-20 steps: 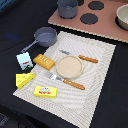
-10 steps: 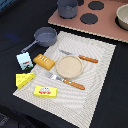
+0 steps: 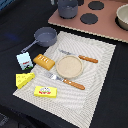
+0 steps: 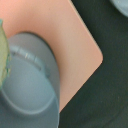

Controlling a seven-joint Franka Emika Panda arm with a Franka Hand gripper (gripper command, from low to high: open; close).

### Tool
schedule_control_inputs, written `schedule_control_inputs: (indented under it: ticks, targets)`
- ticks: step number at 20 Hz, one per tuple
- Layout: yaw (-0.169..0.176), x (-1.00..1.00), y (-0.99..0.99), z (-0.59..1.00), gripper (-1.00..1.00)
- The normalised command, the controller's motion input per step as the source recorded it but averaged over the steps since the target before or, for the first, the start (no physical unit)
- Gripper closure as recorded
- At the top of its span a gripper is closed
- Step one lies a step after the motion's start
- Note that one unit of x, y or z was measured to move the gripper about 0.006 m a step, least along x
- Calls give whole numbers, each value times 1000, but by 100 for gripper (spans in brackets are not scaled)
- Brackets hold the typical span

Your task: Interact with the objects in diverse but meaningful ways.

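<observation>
In the exterior view a dark grey long-handled pan [image 3: 45,36] sits at the placemat's far corner. A pale blue milk carton [image 3: 24,60], an orange-brown bread loaf [image 3: 44,61], a yellow holed cheese wedge [image 3: 24,80] and a flat yellow box [image 3: 46,91] lie along the exterior view's left side. The gripper shows at the wrist view's left edge. The wrist view is filled, very close, by a grey pot [image 4: 25,90] standing on a pink board [image 4: 60,35].
A woven beige placemat [image 3: 100,90] carries a round tan plate [image 3: 69,66], a knife [image 3: 80,58] and a fork [image 3: 67,81], both orange-handled. Behind it a pink toy stove [image 3: 107,25] has black burners, the grey pot [image 3: 67,7] and a bowl [image 3: 122,17].
</observation>
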Motion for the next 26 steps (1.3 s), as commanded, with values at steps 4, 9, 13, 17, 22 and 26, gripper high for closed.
schedule_control_inputs:
  ticks: [4, 9, 13, 17, 22, 26]
  targets:
    - [10, 279, -779, 21, -100]
    - [87, 166, -719, 0, -100]
    - [147, 102, -584, 0, -100]
    - [149, 111, -560, 0, -100]
    - [86, 247, -650, 0, -100]
    - [65, 384, -740, 2, -100]
